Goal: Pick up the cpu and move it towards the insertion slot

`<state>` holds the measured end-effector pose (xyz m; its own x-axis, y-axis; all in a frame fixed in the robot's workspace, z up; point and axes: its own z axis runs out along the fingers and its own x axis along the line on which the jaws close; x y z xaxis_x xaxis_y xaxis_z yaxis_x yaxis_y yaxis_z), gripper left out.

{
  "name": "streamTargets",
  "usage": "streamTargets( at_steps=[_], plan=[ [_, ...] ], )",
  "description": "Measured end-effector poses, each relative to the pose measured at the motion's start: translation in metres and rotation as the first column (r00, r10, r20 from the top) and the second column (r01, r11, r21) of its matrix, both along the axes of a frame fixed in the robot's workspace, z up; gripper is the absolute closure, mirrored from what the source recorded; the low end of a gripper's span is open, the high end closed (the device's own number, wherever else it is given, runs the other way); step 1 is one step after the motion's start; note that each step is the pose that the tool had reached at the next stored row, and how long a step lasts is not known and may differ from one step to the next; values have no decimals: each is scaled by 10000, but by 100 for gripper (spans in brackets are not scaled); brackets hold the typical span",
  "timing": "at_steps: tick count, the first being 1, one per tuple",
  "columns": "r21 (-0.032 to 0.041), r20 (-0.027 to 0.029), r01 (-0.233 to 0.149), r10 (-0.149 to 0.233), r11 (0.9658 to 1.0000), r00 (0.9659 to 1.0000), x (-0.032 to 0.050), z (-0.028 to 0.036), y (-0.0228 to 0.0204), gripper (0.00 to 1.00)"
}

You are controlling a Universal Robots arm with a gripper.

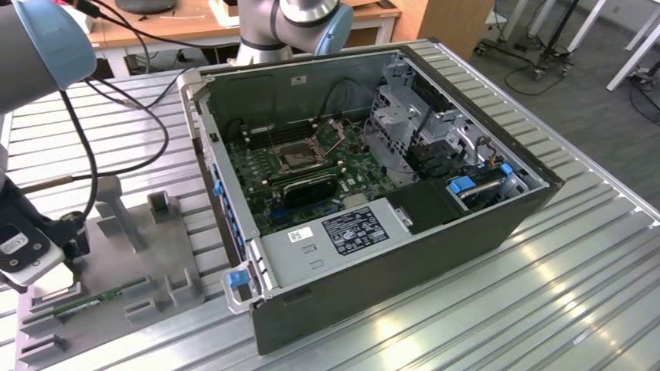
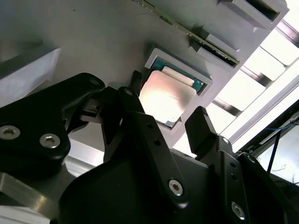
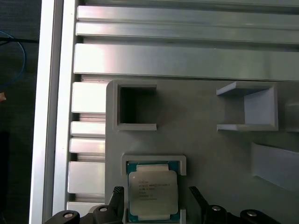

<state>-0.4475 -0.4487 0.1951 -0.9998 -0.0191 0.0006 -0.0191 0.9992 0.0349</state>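
In the exterior view the gripper point(image 1: 42, 270) hangs low over the grey holder tray point(image 1: 154, 263), at about 8 o'clock from the open computer case point(image 1: 413, 232). The insertion slot point(image 1: 299, 157) lies on the motherboard inside that case, well apart from the tool, at roughly 2 o'clock from it. A green memory stick point(image 1: 98, 300) lies in the tray just beside the gripper. In the second wrist view the cpu point(image 2: 161, 91) sits flat in its square recess in the tray, and the 2 black fingers point(image 2: 201, 121) stand spread, 1 on each side of the chip, gripping nothing. The first wrist view shows the same: the cpu point(image 3: 153, 191) seated in its nest, the fingertips point(image 3: 117, 192) apart and flanking it; whether they touch the nest walls I cannot tell. The pick is not yet made. The likely risk is the fingers closing on the raised nest rim instead of the chip's thin edges, or gripping off-centre, so the chip tilts or slips.
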Motion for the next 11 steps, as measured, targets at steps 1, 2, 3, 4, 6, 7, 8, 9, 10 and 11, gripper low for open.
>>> streamTargets(
  at_steps=[1, 2, 3, 4, 6, 7, 8, 9, 10, 11],
  plan=[
    [0, 1, 0, 0, 10000, 10000, 0, -8, 0, 35],
    [0, 0, 0, 0, 10000, 10000, 0, -16, 0, 35],
    [0, 0, 0, 0, 10000, 10000, 0, -24, 0, 35],
    [0, 1, 0, 0, 10000, 10000, 0, -33, 0, 35],
    [-1, -1, 0, 0, 10000, 10000, 0, -46, 0, 35],
    [0, -1, 1, -1, 10000, 10000, 0, -51, 0, 35],
    [0, 0, 1, -1, 10000, 10000, 0, -55, 0, 35],
    [0, 0, 0, 0, 10000, 10000, 0, -60, 0, 35],
    [0, -1, 0, 0, 10000, 10000, 0, -64, 0, 35],
    [0, -1, 0, 0, 10000, 10000, 0, -68, 0, 35]
  ],
)
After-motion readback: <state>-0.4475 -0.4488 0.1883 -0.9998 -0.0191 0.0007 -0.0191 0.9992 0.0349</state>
